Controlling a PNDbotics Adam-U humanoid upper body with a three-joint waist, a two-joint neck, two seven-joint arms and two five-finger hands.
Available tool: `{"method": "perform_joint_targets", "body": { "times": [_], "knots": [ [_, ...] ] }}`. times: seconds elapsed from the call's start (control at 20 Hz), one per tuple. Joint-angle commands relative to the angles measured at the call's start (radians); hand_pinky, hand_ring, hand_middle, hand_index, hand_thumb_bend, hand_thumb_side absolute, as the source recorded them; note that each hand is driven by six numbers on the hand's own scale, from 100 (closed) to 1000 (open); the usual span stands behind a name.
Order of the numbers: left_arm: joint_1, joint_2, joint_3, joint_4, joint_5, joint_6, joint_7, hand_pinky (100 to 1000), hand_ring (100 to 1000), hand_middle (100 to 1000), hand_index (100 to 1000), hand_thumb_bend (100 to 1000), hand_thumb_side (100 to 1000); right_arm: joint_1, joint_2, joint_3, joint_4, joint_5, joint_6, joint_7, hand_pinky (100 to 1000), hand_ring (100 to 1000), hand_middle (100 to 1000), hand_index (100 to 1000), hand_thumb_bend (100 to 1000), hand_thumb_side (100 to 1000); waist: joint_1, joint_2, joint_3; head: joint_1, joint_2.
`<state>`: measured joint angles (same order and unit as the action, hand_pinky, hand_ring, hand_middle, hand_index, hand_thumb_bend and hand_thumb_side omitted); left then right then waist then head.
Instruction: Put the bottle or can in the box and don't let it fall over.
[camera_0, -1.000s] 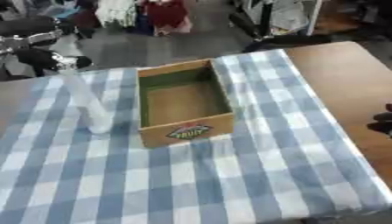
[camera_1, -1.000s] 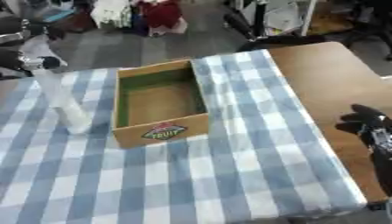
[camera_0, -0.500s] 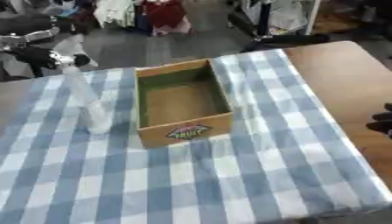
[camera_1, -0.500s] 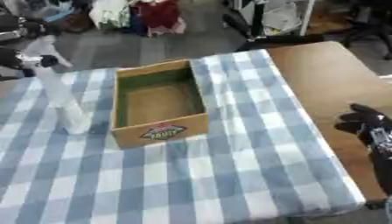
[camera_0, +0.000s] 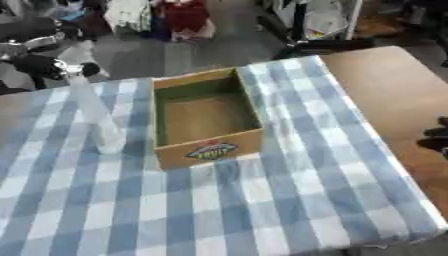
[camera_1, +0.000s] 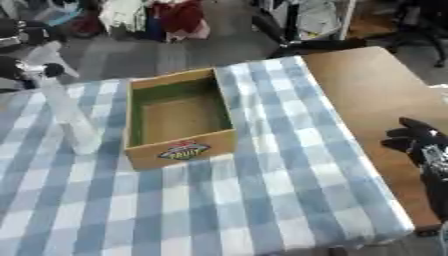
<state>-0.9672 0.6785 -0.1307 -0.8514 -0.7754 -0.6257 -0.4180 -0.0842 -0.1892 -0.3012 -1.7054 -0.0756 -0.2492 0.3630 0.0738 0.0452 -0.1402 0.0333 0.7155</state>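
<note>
A tall clear bottle (camera_0: 99, 121) stands upright on the blue-and-white checked cloth, just left of the box. The open cardboard box (camera_0: 209, 148) has a green inner wall, a fruit label on its front, and nothing inside. My left hand (camera_0: 38, 65), black with silver, is at the upper left, level with the bottle's top and right beside it. Whether it touches the bottle is unclear. My right hand (camera_1: 421, 144) rests at the right edge on the bare brown table, fingers relaxed, holding nothing.
The checked cloth (camera_0: 289, 190) covers most of the table, and bare brown wood (camera_1: 376, 85) shows along the right side. Beyond the far edge are chairs, clothes racks and clutter on a grey floor.
My left hand has shifted slightly near the bottle's top. The bottle, the box and my right hand stay where they were.
</note>
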Motion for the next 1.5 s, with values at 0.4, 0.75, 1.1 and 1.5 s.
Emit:
{"method": "perform_joint_targets", "body": {
  "times": [0.4, 0.75, 1.1, 1.5],
  "knots": [
    [-0.005, 0.039, 0.020, 0.007, 0.010, -0.011, 0.004, 841, 817, 811, 979, 395, 957, -0.026, -0.014, 0.010, -0.018, -0.013, 0.001, 0.015, 797, 669, 658, 832, 100, 815, 0.005, 0.003, -0.017, 0.012, -0.029],
    [0.000, 0.033, 0.017, 0.018, -0.023, -0.014, -0.017, 830, 798, 790, 964, 395, 933, -0.028, -0.013, 0.012, -0.018, -0.014, 0.002, 0.019, 797, 668, 658, 831, 100, 816, 0.007, 0.004, -0.021, 0.014, -0.028],
    [0.003, 0.033, 0.018, 0.029, -0.050, -0.022, -0.064, 797, 758, 755, 950, 387, 898, -0.029, -0.011, 0.011, -0.020, -0.015, 0.003, 0.020, 798, 668, 658, 832, 100, 815, 0.008, 0.003, -0.023, 0.012, -0.030],
    [0.000, 0.032, 0.020, 0.034, -0.060, -0.034, -0.131, 754, 718, 707, 915, 335, 807, -0.030, -0.011, 0.009, -0.020, -0.016, 0.003, 0.019, 798, 667, 658, 832, 100, 813, 0.007, 0.001, -0.022, 0.010, -0.030]
  ]
}}
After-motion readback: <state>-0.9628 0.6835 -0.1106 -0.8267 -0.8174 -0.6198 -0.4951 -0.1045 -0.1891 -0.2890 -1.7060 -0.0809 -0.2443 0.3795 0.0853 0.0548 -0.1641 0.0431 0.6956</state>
